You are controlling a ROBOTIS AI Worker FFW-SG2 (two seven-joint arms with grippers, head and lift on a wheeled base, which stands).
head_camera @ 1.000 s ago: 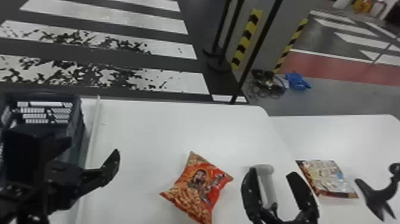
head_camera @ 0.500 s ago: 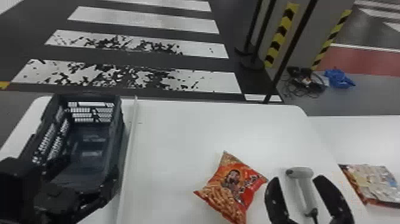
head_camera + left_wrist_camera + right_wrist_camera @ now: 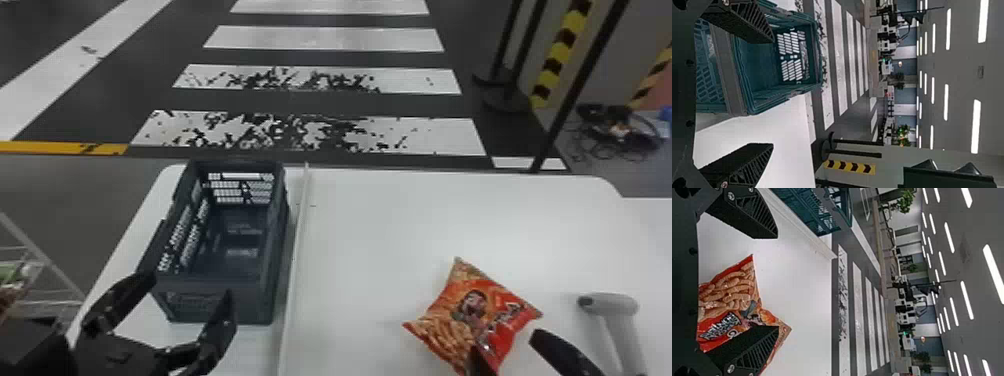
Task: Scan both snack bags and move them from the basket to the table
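Red snack bag (image 3: 462, 320) is lying on the tabletop (image 3: 370, 225), lower right of the head view, outside the basket (image 3: 277, 260) at left; its move is looking done, while scanning and the second bag's progress are escaping confirmation. The right end effector (image 3: 505, 342) is hovering open, one finger overlapping the bag in view. The left end effector (image 3: 190, 286) is gaping near the basket.

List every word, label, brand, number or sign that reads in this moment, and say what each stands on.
No text can be quoted with certainty.
Snack bag: slanted lettering across the front, too blurred to read surely.
Basket: faint marks on the near wall and inside, too small to read.
Scanner: no lettering to make out.
Striped strip: yellow and black chevrons, no words.
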